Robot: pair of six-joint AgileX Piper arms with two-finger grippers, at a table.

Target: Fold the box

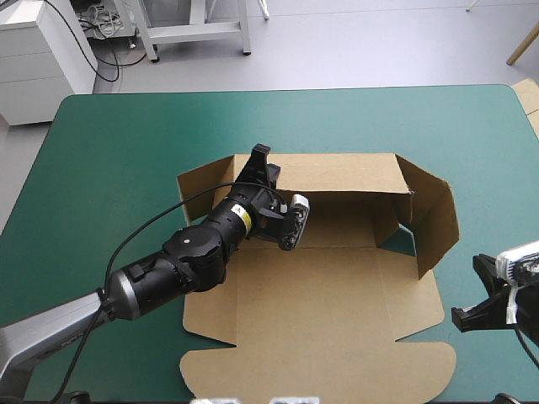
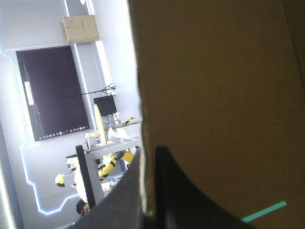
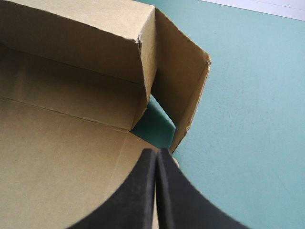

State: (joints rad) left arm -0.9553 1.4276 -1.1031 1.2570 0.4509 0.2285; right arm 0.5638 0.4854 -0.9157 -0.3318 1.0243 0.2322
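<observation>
The box (image 1: pixel 312 295) lies in the middle of the table (image 1: pixel 126 151), its base flat on the teal-green cover and only partly formed. Its far wall (image 1: pixel 337 177) stands upright. At that wall's right end the corner flap (image 1: pixel 431 220) stands too, swung toward the near side. It is not tucked into anything, and a patch of cover shows through the gap at that corner. At the left end the other flap (image 1: pixel 202 181) splays outward to the left rather than turning in; how far it rises off the cover is hard to judge from above. The left and right side panels lie flat, and so does the near lid (image 1: pixel 320 370) with its rounded corners. By my reading the job is in an early stage: one wall of four is up, and the side walls, the tucking of the corner flaps and the near part are all to come. The tray holds nothing, only bare board. The left gripper (image 1: pixel 261 160) sits at the left end of the far wall, its fingers pinched on the wall's top edge, the board between them. The right gripper (image 3: pixel 156 156) is at the box's near right, just beside its right edge, fingers closed together on nothing, pointing at the standing flap.
</observation>
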